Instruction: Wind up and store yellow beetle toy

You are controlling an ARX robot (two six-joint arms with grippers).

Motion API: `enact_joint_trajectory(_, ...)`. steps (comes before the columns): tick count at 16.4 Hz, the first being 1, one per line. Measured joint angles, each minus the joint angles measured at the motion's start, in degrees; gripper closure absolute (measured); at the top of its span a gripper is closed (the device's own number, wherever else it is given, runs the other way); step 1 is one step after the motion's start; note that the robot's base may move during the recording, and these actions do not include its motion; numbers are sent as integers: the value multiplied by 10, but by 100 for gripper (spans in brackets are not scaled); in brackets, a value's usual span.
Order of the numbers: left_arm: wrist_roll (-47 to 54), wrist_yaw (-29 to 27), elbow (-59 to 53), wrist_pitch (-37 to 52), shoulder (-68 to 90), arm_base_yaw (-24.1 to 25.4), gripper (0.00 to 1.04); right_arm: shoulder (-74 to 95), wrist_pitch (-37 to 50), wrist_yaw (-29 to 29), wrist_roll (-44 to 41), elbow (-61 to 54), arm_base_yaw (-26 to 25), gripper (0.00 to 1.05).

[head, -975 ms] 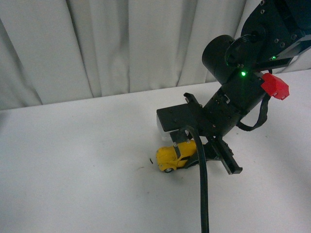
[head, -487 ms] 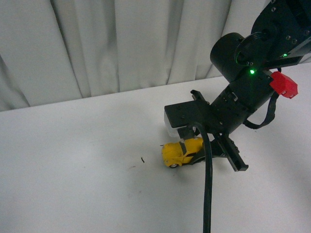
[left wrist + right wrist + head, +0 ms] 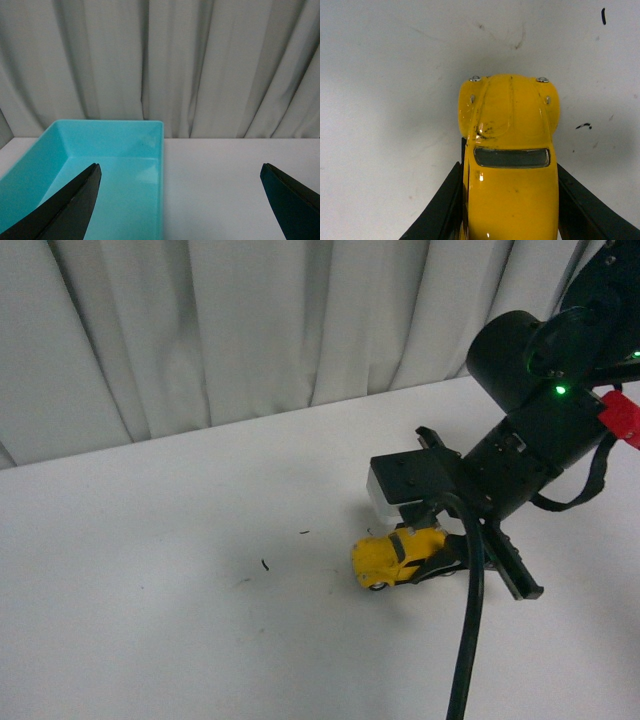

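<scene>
Within R pincer (image 3: 418,553), yellow beetle toy (image 3: 385,560) noses approx. left.

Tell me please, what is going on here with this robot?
The right end effector is shut on the yellow beetle toy, gripping it from both sides; the toy appears to rest on the white table. The left end effector is open and holds nothing, facing a turquoise bin whose visible part is empty. The toy is not yet stored.
</scene>
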Motion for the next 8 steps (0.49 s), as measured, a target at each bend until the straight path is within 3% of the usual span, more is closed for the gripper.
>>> enact_joint_trajectory(8, 0, 0, 0, 0, 0, 0, 7, -25, -3, -14, -43, -57, -79, 62)
